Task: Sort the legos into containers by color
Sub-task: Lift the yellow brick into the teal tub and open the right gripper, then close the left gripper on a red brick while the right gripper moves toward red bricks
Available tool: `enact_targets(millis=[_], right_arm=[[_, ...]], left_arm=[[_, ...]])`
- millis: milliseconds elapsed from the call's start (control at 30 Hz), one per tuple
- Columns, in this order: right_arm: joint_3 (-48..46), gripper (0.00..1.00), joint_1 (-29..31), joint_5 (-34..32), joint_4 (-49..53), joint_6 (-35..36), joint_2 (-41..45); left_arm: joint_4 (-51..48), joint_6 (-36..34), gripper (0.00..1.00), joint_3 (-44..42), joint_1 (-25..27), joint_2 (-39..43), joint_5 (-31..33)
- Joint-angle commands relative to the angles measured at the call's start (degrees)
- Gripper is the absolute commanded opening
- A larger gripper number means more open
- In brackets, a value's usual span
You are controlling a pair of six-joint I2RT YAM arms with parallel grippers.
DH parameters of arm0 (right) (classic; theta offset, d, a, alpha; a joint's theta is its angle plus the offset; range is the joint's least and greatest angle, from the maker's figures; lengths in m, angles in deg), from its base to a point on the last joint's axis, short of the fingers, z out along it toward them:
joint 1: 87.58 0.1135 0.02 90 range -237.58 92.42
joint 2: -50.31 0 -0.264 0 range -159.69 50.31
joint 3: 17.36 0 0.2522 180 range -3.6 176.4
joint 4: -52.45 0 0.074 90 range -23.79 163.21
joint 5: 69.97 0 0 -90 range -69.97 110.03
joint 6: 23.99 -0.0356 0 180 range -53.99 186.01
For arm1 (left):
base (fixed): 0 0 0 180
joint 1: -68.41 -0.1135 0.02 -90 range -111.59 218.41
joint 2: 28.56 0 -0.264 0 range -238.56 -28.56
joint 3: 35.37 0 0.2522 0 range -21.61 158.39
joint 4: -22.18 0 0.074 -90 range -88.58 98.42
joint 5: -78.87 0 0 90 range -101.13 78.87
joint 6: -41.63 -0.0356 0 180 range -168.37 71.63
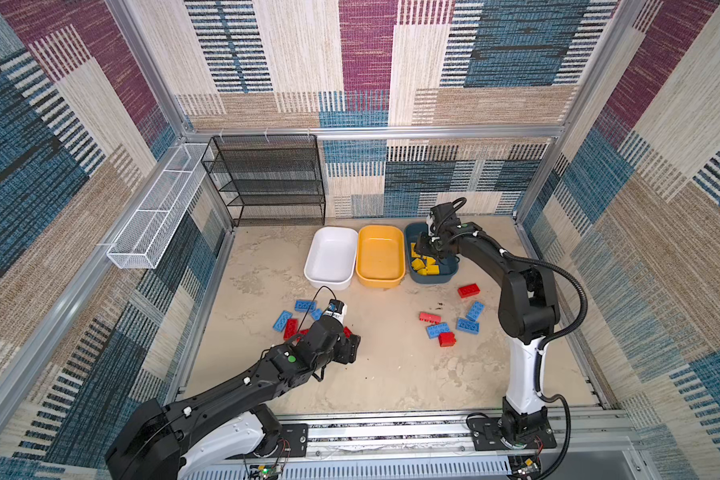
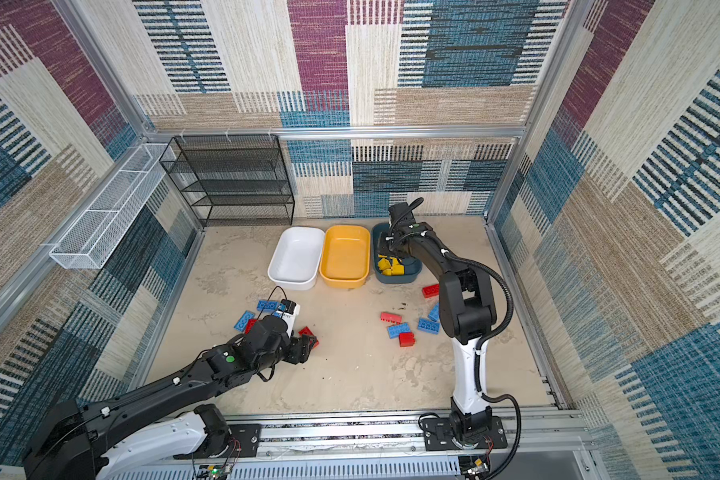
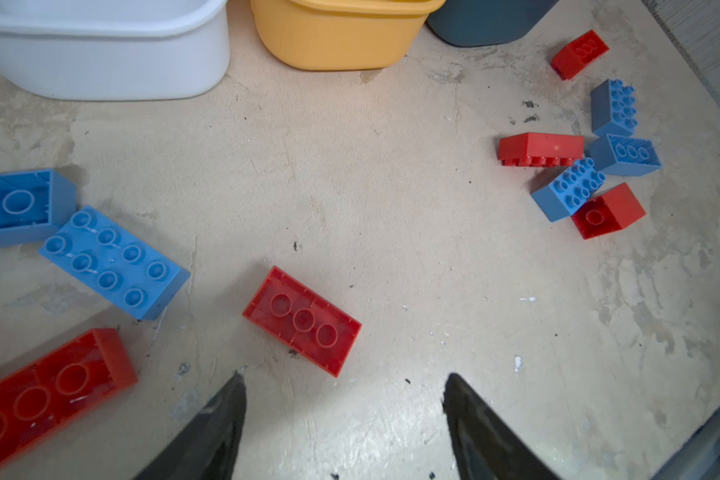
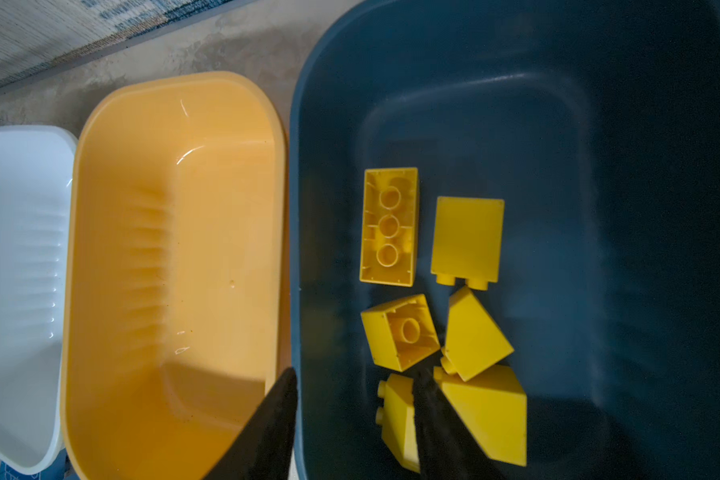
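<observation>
The left arm stretched low over the table [image 3: 391, 208]. Its claw [image 3: 344, 379] was wide open and empty, tips just short of an upturned red brick [image 3: 302, 320], with blue bricks [image 3: 115, 262] nearby. The right arm bent down over the teal tub [image 4: 599, 124]. Its claw [image 4: 355, 374] was partly open, gripping nothing, above yellow bricks [image 4: 389, 226] lying inside.
</observation>
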Motion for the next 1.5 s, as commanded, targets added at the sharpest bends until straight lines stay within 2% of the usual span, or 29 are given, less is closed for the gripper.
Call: enact_targets(millis=[0, 167, 300, 467, 567, 667, 767, 933, 1100, 1267, 1467], right_arm=[[-2.46, 0.49, -0.60, 1.44, -5.35, -0.17, 3.81], [-10.29, 0.51, -1.38, 3.82, -10.91, 0.77, 12.34], [-17.18, 0.55, -1.36, 4.57, -14.23, 2.70, 20.24], [-30.16, 0.67, -1.36, 5.59, -20.19, 4.59, 33.39], [-38.80, 0.78, -1.36, 6.52, -24.88, 3.31, 42.72], [-48.87, 0.87, -1.27, 9.42, -30.33, 0.31, 52.37], [-57.69, 0.90, -1.19, 13.10, -33.93, -2.55, 58.20], [-68.44, 0.91, 0.03, 15.74, -38.49, -4.44, 62.66], [-74.78, 0.91, 1.04, 16.26, -42.80, -5.17, 65.43], [-76.13, 0.91, 3.30, 16.13, -45.93, -5.48, 65.42], [-75.05, 0.92, 5.92, 16.20, -48.23, -5.96, 65.70]], left_arm=[[-2.03, -1.08, 0.76, 2.80, -0.12, -0.84, 0.76], [-7.13, 1.42, 0.76, 7.82, -0.19, -1.98, -1.45], [-16.16, 3.14, 0.75, 13.97, -0.17, -1.73, 0.75], [-27.43, 4.00, 0.75, 22.09, -0.34, -3.09, 2.91], [-32.86, 4.35, 0.75, 27.35, -0.51, -5.98, 2.92], [-35.22, 5.43, 0.76, 30.20, -0.58, -8.45, 2.70], [-34.95, 6.97, 0.78, 30.25, -0.69, -10.64, 2.24], [-32.90, 11.28, 0.85, 29.51, -0.86, -16.93, 0.65], [-29.84, 17.37, 0.87, 29.57, -0.84, -24.24, -0.18], [-26.60, 21.85, 0.87, 29.10, -0.86, -29.03, 1.90], [-23.61, 22.67, 0.88, 30.83, -0.86, -35.24, 2.60]])
